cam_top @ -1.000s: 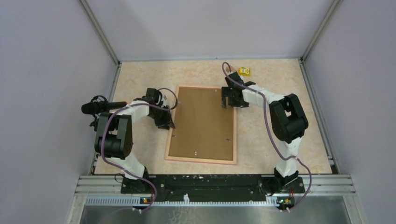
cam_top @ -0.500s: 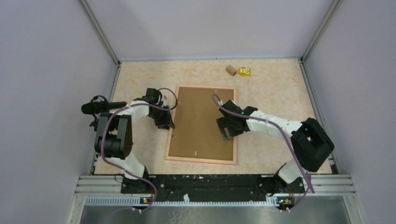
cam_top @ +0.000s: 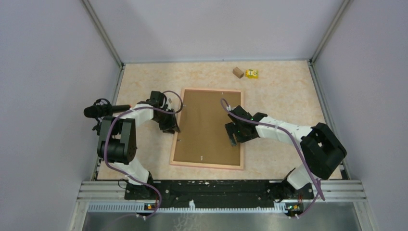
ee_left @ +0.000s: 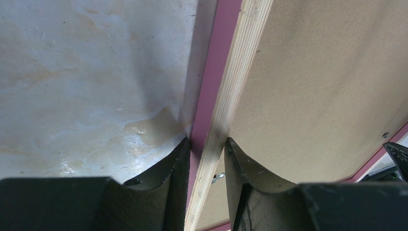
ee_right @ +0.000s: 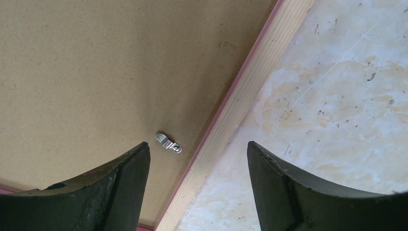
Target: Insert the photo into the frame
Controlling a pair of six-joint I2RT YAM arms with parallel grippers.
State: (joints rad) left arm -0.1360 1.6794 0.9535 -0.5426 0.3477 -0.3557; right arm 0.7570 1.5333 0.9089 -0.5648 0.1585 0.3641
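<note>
Just inside one finger of the wide-spread right gripper [ee_right: 197, 147] lies a small clip [ee_right: 169, 143] on the backing board [ee_right: 96, 62] beside the frame [ee_right: 250, 86]: nudge it gently while the left gripper [ee_left: 207, 142], pinching the left rail, steadies things; no photo shows.

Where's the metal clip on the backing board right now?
In the right wrist view, the metal clip lies on the backing board just inside the right rail of the frame, below the open right gripper.

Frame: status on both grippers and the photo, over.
Left gripper shut on frame, left rail. Right gripper open over metal clip. Backing board fills frame; photo not in view.
</note>
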